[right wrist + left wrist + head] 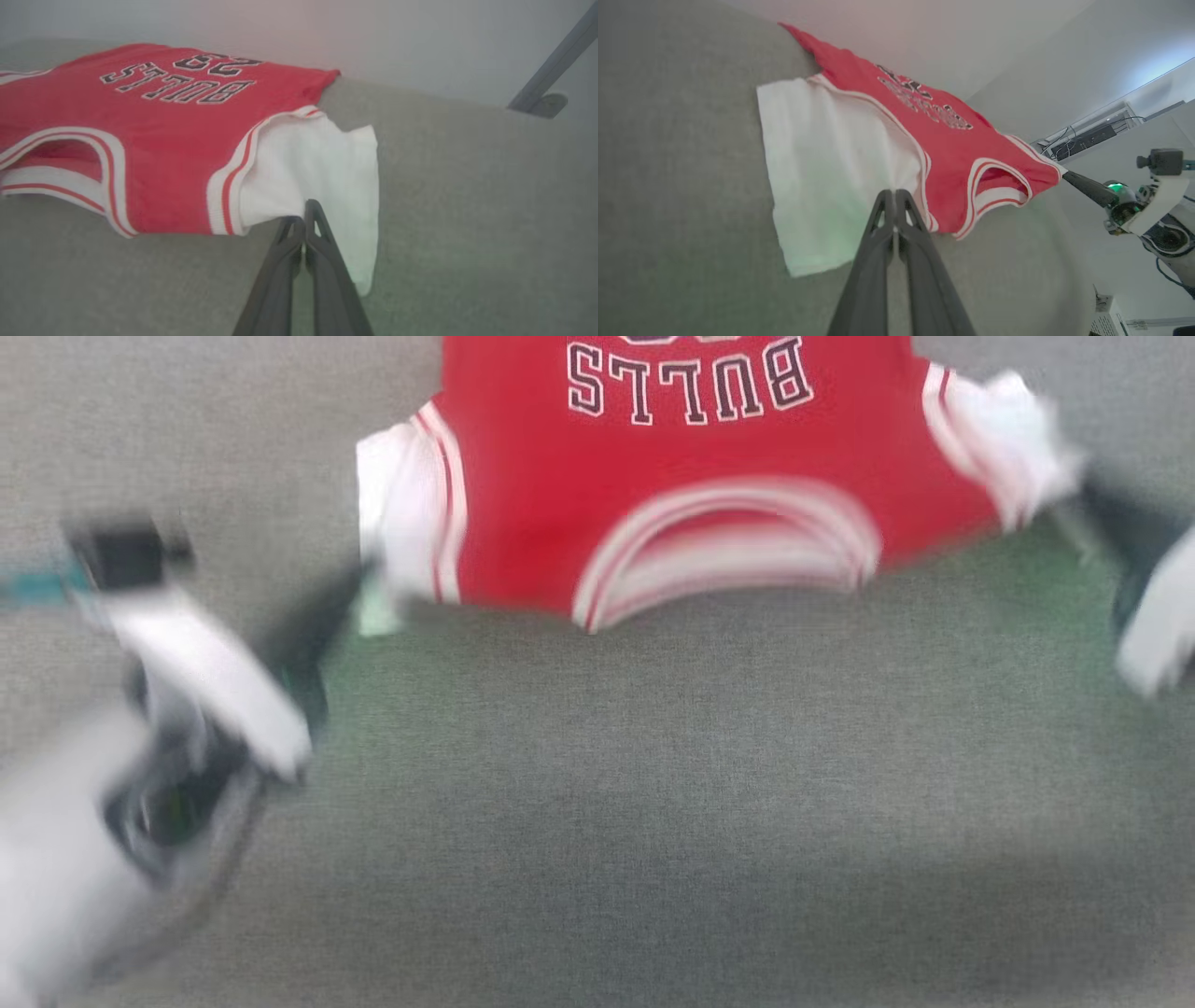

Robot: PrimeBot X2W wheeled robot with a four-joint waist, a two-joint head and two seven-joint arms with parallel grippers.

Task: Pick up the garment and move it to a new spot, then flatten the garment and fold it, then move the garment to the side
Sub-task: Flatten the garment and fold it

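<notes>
The garment (672, 476) is a red jersey with white sleeves, red-and-white striped trim and black white-outlined "BULLS" lettering. Its shoulder end is held up off the grey table (653, 803) between my grippers at the top of the blurred head view. My left gripper (366, 577) is shut on the edge of the left white sleeve. The left wrist view shows the jersey (952, 154) with my left gripper (894, 192) pinching that sleeve. My right gripper (1074, 509) is shut on the right white sleeve. In the right wrist view it (306, 207) pinches that sleeve's lower edge on the jersey (163, 154), and part of the sleeve droops beside it.
Grey cloth covers the table (668, 186) all around the jersey. In the left wrist view, a shelf with cables (1087, 135) stands against the pale wall beyond the table. A grey slanted pole (551, 60) rises past the table's far edge in the right wrist view.
</notes>
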